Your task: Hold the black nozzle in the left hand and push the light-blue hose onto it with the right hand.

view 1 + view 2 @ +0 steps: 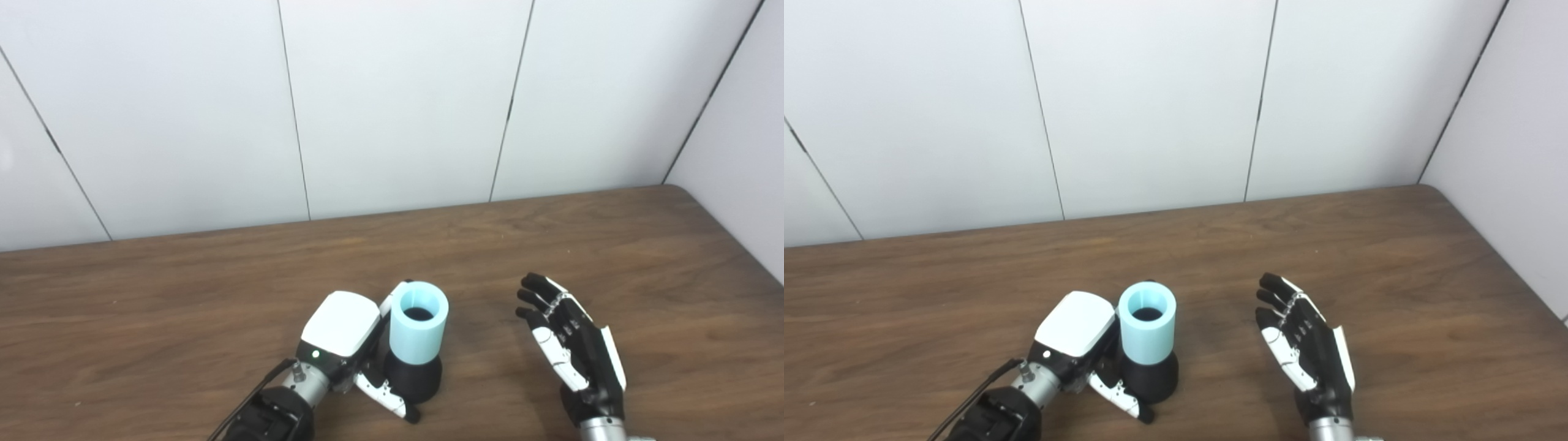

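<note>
The left hand (349, 346) hides the left side of the black nozzle (416, 376) — whether its fingers press the nozzle cannot be told. The light-blue hose (418, 331) covers the nozzle's top. Both forearms are cut off at the near edge.

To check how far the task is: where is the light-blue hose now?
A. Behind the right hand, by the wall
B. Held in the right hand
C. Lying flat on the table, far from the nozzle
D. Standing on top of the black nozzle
D: the light-blue hose stands upright on the black nozzle, beside the left hand; the right hand is open and apart from it.
</note>
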Available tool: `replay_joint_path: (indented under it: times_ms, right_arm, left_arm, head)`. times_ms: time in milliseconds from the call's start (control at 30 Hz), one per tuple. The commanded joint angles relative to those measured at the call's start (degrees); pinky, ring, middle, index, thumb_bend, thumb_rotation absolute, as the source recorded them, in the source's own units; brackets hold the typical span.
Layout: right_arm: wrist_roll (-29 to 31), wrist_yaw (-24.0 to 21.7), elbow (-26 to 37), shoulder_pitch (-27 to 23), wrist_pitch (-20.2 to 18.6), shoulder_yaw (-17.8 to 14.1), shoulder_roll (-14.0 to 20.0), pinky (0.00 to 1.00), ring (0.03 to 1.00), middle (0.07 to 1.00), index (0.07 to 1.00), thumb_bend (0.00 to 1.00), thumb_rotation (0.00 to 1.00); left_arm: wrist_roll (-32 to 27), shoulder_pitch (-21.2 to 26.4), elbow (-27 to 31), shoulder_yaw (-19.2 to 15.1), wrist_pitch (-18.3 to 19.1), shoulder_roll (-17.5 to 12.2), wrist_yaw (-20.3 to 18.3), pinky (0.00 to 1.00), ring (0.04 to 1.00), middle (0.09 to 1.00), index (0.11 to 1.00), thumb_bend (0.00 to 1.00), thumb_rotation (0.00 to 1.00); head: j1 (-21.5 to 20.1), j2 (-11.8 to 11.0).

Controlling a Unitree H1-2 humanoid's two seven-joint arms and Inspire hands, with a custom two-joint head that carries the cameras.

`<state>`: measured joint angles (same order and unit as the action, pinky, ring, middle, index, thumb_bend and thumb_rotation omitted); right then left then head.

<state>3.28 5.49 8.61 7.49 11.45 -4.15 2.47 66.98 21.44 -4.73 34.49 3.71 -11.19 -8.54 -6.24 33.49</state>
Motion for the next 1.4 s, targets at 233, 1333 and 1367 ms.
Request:
replay_joint_path:
  times_ms: [233,1333,1367]
  right_arm:
    - [-0.9,-0.2,-0.8,-2.3,1.9,-0.6,0.0,0.73,0.794,0.801,0.768,0.42,0.50]
    - [-9.8,2.0,-3.1,-3.7,2.5,-1.4,-0.2,0.69,0.756,0.751,0.709,0.40,0.44]
    - [-9.8,2.2,-3.0,-3.7,2.1,-1.5,-0.4,0.68,0.743,0.746,0.707,0.37,0.41]
  left_arm:
    - [1.3,-5.9,-1.3,-6.1,9.8,-5.9,-11.4,1.00,1.000,1.000,1.000,1.00,0.29]
    - [-53.1,-22.8,17.6,-41.1,2.0,1.5,-5.0,0.59,0.700,0.746,0.753,0.26,0.05]
    - [-54.9,-22.9,17.4,-41.4,1.8,2.6,-4.3,0.58,0.690,0.736,0.745,0.26,0.14]
  head:
    - [0.2,-0.5]
    - [1.5,-2.0]
    - [1.5,-2.0]
